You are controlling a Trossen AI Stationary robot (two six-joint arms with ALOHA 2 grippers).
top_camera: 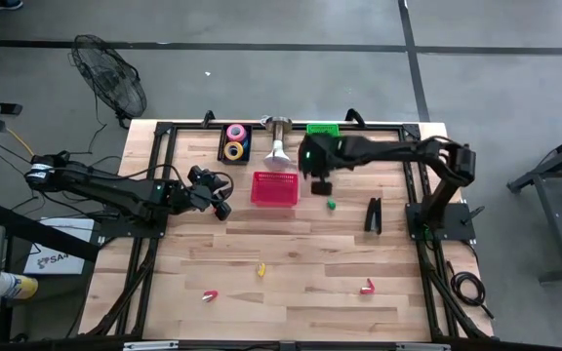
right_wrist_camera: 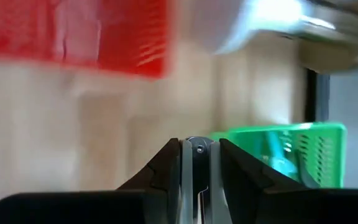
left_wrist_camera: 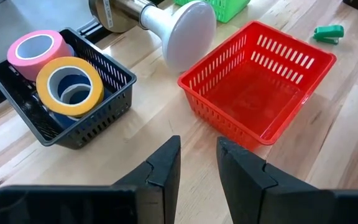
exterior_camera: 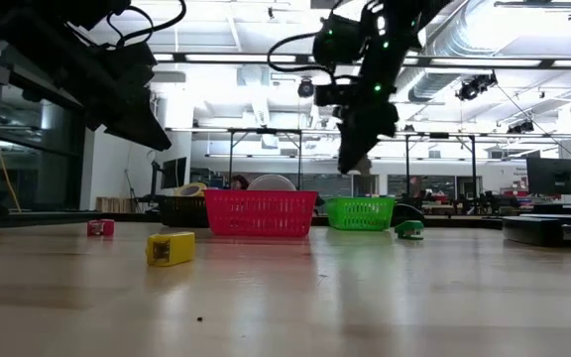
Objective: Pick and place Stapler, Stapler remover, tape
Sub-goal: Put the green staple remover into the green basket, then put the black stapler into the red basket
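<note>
A: Why does the right gripper (top_camera: pixel 322 185) hang above the table (top_camera: pixel 291 283), near the red basket (top_camera: pixel 274 189) and the green basket (top_camera: pixel 323 129)?

B: I think it carries something to one of the baskets. In the right wrist view its fingers (right_wrist_camera: pixel 168 163) stand narrow, and a thin silver-grey piece sits between them. It may be a stapler, but I cannot name it for sure.

A: And the left gripper (top_camera: pixel 220 203)?

B: It waits at the left of the red basket, above the table. Its fingers (left_wrist_camera: pixel 165 168) have a small gap between them and hold nothing.

A: Where are the task's things?

B: The tape rolls (left_wrist_camera: pixel 58 78), pink, yellow and blue, already lie in the black basket (top_camera: pixel 235 142) at the far edge. One small green stapler remover (top_camera: pixel 331 205) lies on the table, just beside the right gripper. A black stapler (top_camera: pixel 374 215) lies further right. Small yellow (top_camera: pixel 260 270) and red pieces (top_camera: pixel 367 287) lie on the near part of the table, well apart from the baskets.

A: So the sorting is not finished?

B: I judge so, because the red basket looks empty.
</note>
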